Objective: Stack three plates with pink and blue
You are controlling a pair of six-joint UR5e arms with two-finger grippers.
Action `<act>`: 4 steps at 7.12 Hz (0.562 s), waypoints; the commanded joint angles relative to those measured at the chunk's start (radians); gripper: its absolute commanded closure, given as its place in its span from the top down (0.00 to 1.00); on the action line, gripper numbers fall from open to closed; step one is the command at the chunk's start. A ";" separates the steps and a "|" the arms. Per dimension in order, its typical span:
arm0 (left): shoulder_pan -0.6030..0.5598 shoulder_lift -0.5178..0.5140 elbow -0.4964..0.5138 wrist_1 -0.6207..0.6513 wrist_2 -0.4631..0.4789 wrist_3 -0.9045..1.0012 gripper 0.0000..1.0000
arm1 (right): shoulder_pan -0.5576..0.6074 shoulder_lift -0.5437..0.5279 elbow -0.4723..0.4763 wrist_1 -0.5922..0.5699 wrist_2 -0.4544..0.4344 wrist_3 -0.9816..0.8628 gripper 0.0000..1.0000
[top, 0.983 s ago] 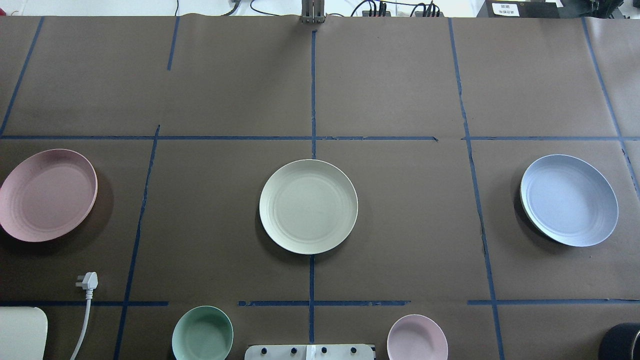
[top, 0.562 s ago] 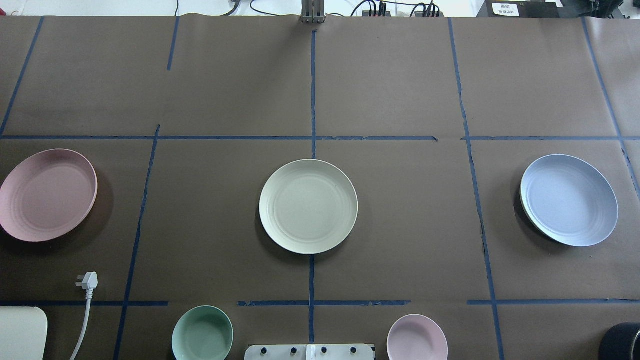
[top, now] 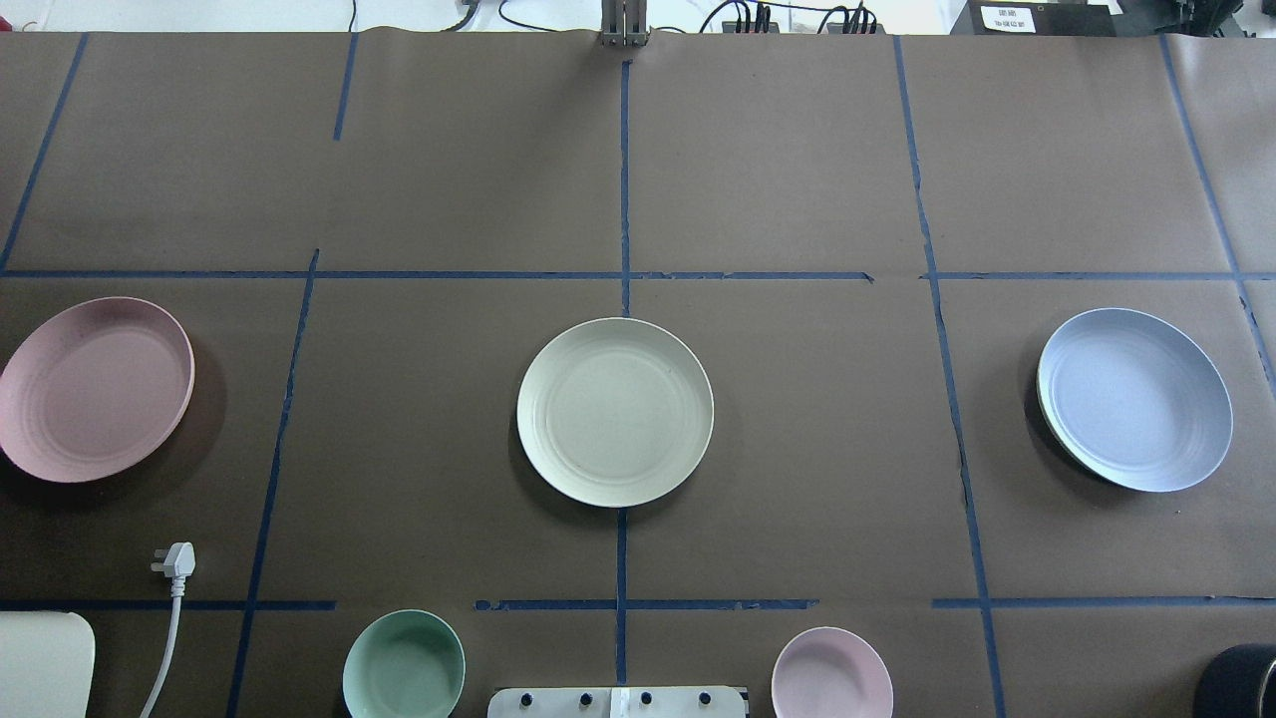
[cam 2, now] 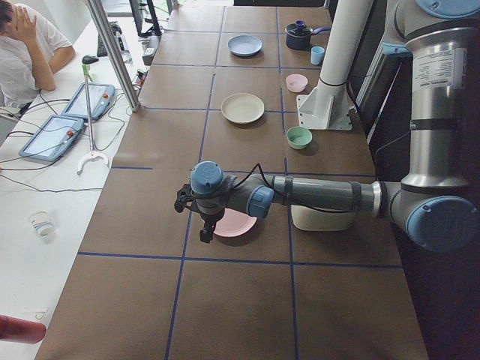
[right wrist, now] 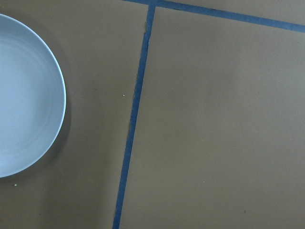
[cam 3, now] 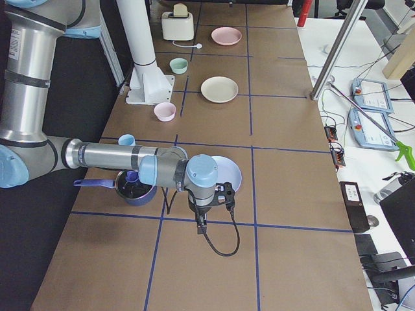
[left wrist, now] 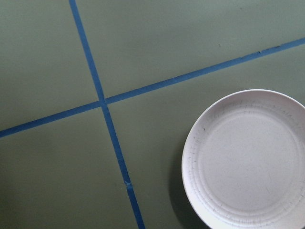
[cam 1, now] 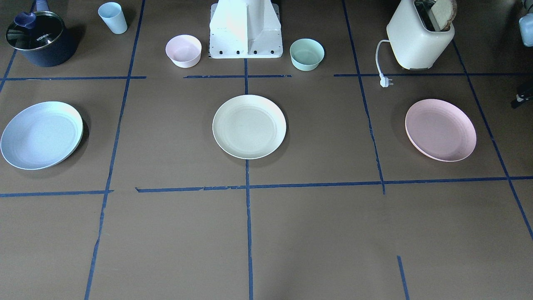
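Three plates lie apart in a row on the brown table. The cream-white plate [top: 615, 412] is in the middle, the pale pink plate [top: 95, 389] at the left edge, the pale blue plate [top: 1134, 399] at the right. My left gripper [cam 2: 204, 225] hangs above the pink plate's [cam 2: 236, 223] outer side. My right gripper [cam 3: 224, 194] hangs above the blue plate's [cam 3: 228, 170] outer edge. Both show only in the side views, and both are open. The wrist views show the pink plate [left wrist: 248, 160] and the blue plate [right wrist: 24, 95], no fingers.
Near the robot base [cam 1: 245, 29] stand a mint bowl [top: 404, 665] and a small pink bowl [top: 831, 673]. A toaster [cam 1: 419, 35] with its plug [top: 174, 560] is on my left. A dark pot [cam 1: 35, 37] and a light blue cup [cam 1: 112, 17] are on my right.
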 commanded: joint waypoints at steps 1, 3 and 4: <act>0.132 0.001 0.252 -0.504 0.007 -0.373 1.00 | -0.001 0.000 0.000 -0.002 0.000 0.000 1.00; 0.206 -0.002 0.296 -0.611 0.009 -0.524 1.00 | -0.001 0.000 -0.002 0.000 0.000 -0.001 1.00; 0.237 -0.003 0.307 -0.611 0.019 -0.526 1.00 | -0.001 0.000 -0.002 -0.002 0.000 -0.001 1.00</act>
